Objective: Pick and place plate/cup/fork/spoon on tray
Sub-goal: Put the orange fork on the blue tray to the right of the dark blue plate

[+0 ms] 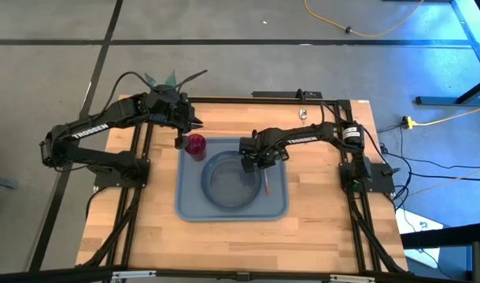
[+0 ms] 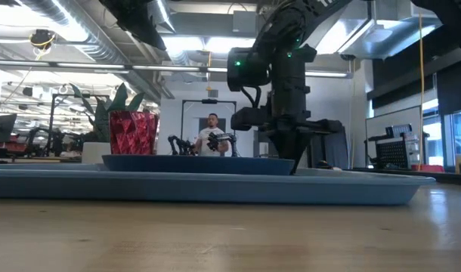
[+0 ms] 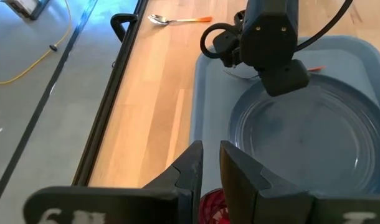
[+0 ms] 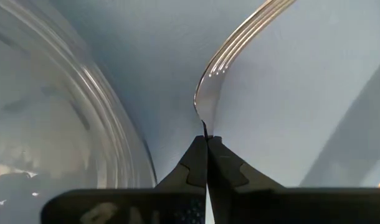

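1. Seen from the high view, the right gripper hangs over the tray at the far right rim of the plate, with the fork lying on the tray just right of the plate, its orange handle running toward the near edge. The left gripper sits at the tray's far left corner beside the cup. The spoon lies on the table beyond the tray, nearer the right arm.
2. From the low view, the right gripper reaches down to the tray behind the plate; the cup stands at the left.
3. Through the left wrist view, the left fingers stand slightly parted above the cup, holding nothing.
4. Through the right wrist view, the right gripper is pinched together on the neck of the fork, whose tines slant ahead and to the right.
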